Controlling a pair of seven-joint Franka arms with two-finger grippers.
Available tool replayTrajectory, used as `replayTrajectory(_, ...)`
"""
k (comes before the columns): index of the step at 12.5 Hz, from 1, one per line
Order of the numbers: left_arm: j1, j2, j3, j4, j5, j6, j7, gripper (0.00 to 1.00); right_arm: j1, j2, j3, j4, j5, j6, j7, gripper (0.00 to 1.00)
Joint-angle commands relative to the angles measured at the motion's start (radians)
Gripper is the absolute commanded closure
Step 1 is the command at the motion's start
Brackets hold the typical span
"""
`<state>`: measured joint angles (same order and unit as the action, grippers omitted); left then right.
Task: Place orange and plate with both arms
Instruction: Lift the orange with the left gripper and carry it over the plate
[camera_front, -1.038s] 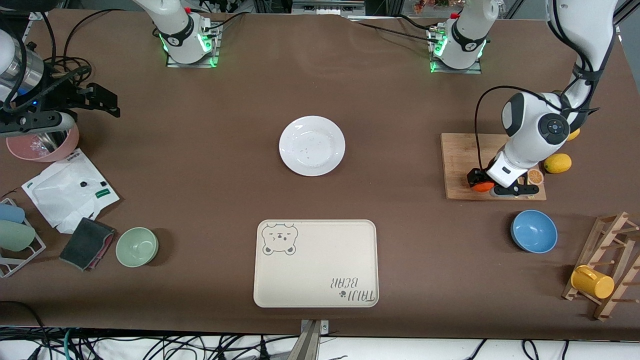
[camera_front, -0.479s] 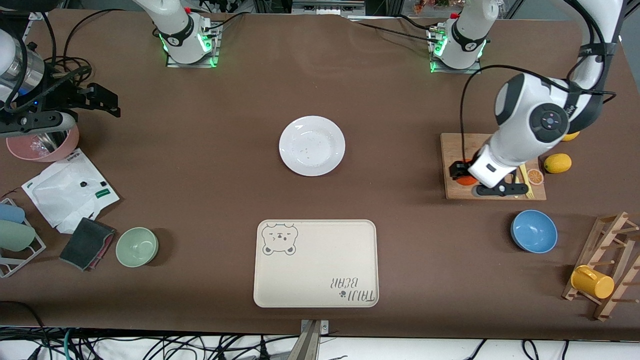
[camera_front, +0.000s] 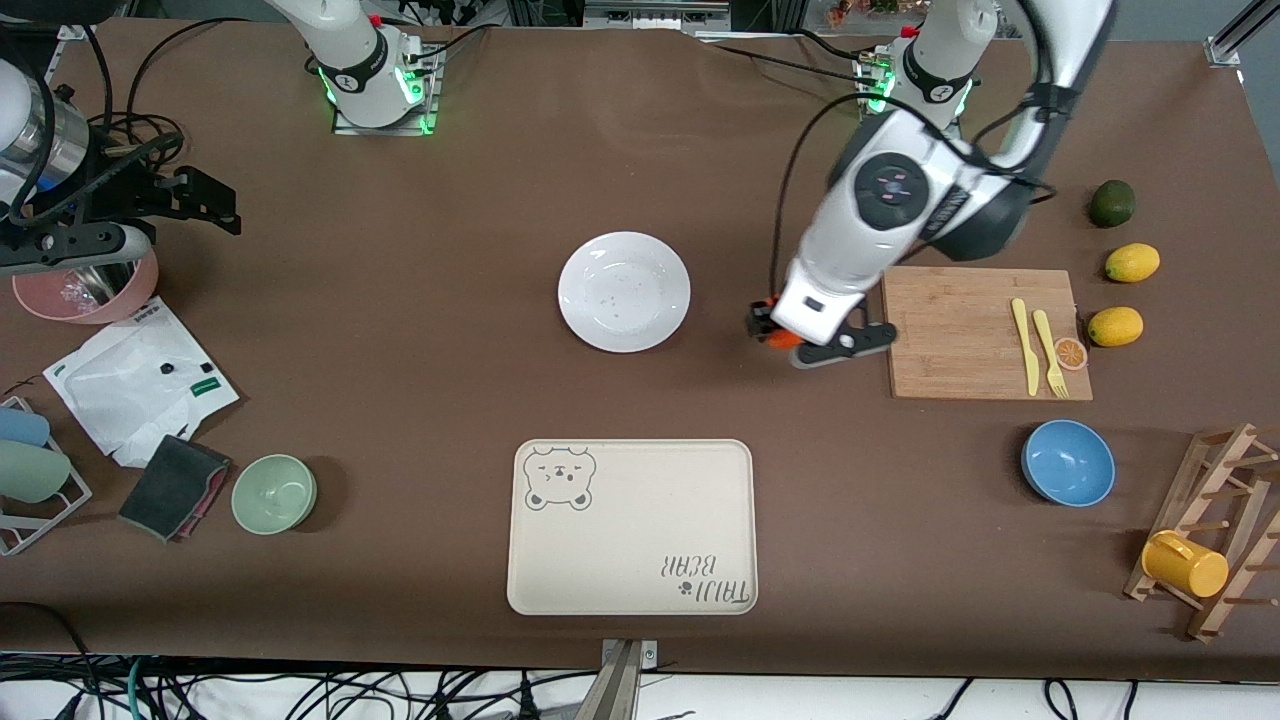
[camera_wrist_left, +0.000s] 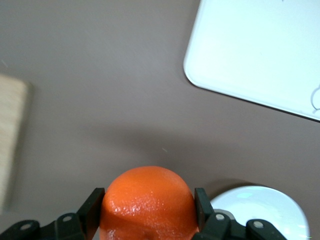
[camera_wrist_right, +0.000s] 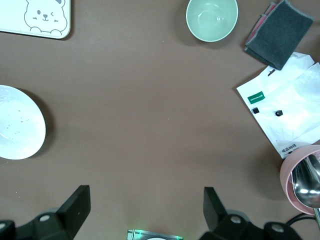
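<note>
The orange (camera_front: 782, 338) is held in my left gripper (camera_front: 775, 332), up in the air over bare table between the white plate (camera_front: 624, 291) and the wooden cutting board (camera_front: 985, 330). In the left wrist view the orange (camera_wrist_left: 147, 202) fills the gap between the shut fingers (camera_wrist_left: 90, 212), with the plate's rim (camera_wrist_left: 270, 207) close beside it. My right gripper (camera_front: 222, 205) waits open and empty over the right arm's end of the table, by the pink bowl (camera_front: 95, 290). In the right wrist view its fingers (camera_wrist_right: 77, 205) stand wide apart and the plate (camera_wrist_right: 17, 122) shows.
The beige bear tray (camera_front: 632, 525) lies nearer to the camera than the plate. The cutting board bears a yellow knife and fork (camera_front: 1035, 345) and an orange slice (camera_front: 1071, 352). Two lemons (camera_front: 1115, 326), a blue bowl (camera_front: 1067, 462), a green bowl (camera_front: 274, 493) and a mug rack (camera_front: 1210, 530) stand around.
My left gripper has lifted the orange off the cutting board and carried it toward the plate. The right arm has not moved.
</note>
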<state>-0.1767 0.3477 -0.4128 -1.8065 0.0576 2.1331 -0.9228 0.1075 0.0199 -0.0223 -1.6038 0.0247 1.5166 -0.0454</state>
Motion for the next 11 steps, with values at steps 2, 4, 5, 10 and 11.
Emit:
replayTrajectory(2,-0.16,0.1,0.011,0.055,0.024,-0.018,-0.249,0.57,-0.003,-0.011,0.001,-0.008,0.004,-0.004,-0.011,0.0)
replayTrajectory(4,-0.222,0.148,0.011,0.061,0.021,0.013,-0.332,0.57,-0.003,-0.011,0.001,-0.008,0.004,-0.004,-0.011,0.0)
replayTrajectory(5,-0.246,0.172,0.011,0.082,0.022,0.049,-0.364,0.57,-0.003,-0.011,0.001,-0.008,0.006,-0.004,-0.011,0.0)
replayTrajectory(10,-0.34,0.344,0.022,0.181,0.042,0.123,-0.456,0.55,-0.003,-0.011,0.001,-0.013,0.008,-0.004,-0.011,0.0)
replayTrajectory(11,-0.346,0.359,0.02,0.179,0.06,0.163,-0.47,0.54,-0.003,-0.011,0.001,-0.013,0.008,-0.003,-0.011,0.0)
